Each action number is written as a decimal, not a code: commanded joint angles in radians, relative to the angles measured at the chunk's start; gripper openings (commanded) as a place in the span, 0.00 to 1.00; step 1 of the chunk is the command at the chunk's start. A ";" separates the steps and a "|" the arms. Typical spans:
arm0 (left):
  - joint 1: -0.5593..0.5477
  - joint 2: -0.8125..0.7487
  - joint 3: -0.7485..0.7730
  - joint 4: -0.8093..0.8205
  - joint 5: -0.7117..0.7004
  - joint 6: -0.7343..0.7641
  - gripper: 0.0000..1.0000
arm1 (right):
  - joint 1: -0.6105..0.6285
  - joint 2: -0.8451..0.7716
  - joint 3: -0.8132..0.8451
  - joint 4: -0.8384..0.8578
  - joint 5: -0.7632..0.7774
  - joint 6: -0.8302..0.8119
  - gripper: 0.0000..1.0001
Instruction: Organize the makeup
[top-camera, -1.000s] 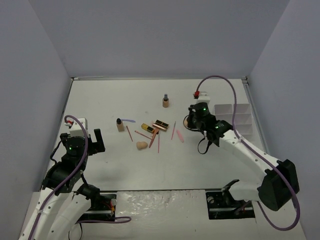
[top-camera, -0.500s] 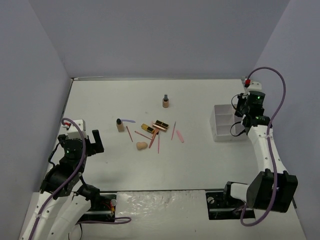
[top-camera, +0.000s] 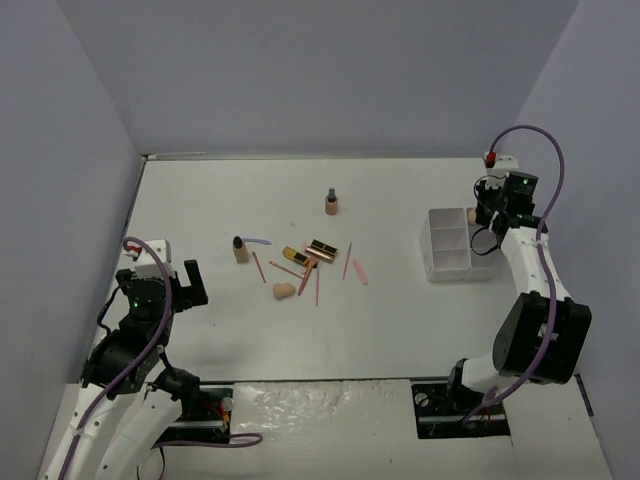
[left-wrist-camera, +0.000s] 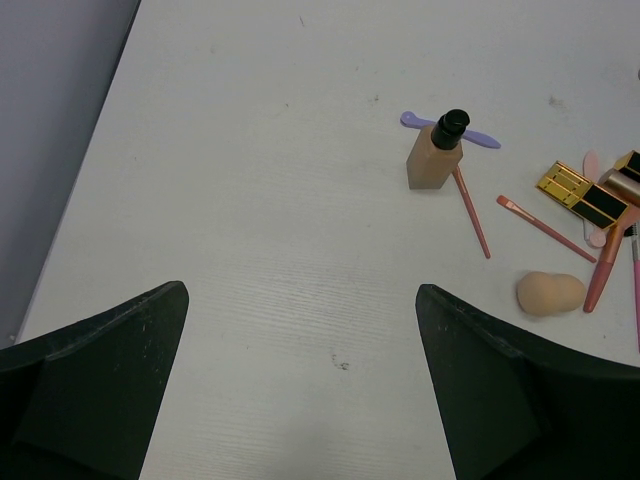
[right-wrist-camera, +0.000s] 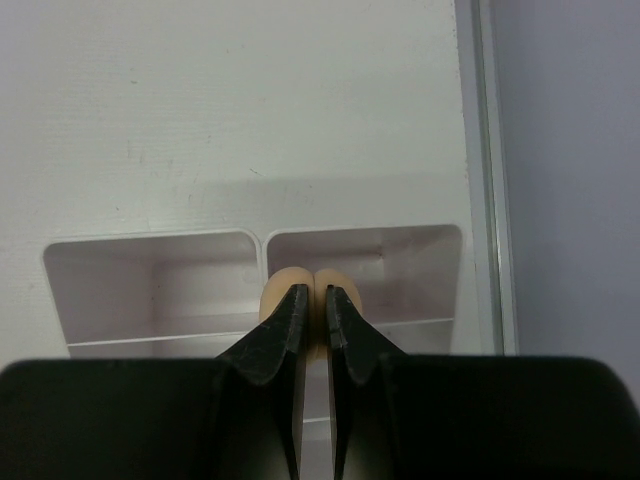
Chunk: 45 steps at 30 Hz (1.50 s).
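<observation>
My right gripper (right-wrist-camera: 311, 292) is shut on a peach egg-shaped sponge (right-wrist-camera: 276, 288), squeezed between the fingers. It hangs over the far compartments of the white tray (right-wrist-camera: 260, 238), at the table's right side (top-camera: 450, 252). The rest of the makeup lies mid-table: a tan bottle (top-camera: 240, 250) across a lilac stick (top-camera: 258, 241), another tan bottle (top-camera: 331, 204), two gold-black lipstick tubes (top-camera: 322, 246), pink sticks (top-camera: 358, 272) and a second sponge (top-camera: 284, 291). My left gripper (left-wrist-camera: 300, 292) stands wide open over bare table, near left of the bottle (left-wrist-camera: 437, 155), holding nothing.
Grey walls close the table on the left, back and right. The tray sits close to the right wall (top-camera: 560, 200). The table's left edge (left-wrist-camera: 90, 150) runs beside my left gripper.
My right arm has swung from mid-table over to the tray at the right, carrying the sponge. The left arm has stayed in place.
</observation>
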 joint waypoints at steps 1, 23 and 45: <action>-0.006 0.006 0.020 0.072 -0.017 0.017 0.97 | -0.010 0.020 0.061 0.068 -0.013 -0.053 0.00; -0.004 0.012 0.018 0.075 -0.003 0.020 0.97 | -0.022 0.091 0.066 0.077 0.000 -0.049 0.51; -0.003 0.026 0.024 0.068 -0.008 0.012 0.97 | 0.307 -0.167 0.061 -0.001 0.108 0.228 0.70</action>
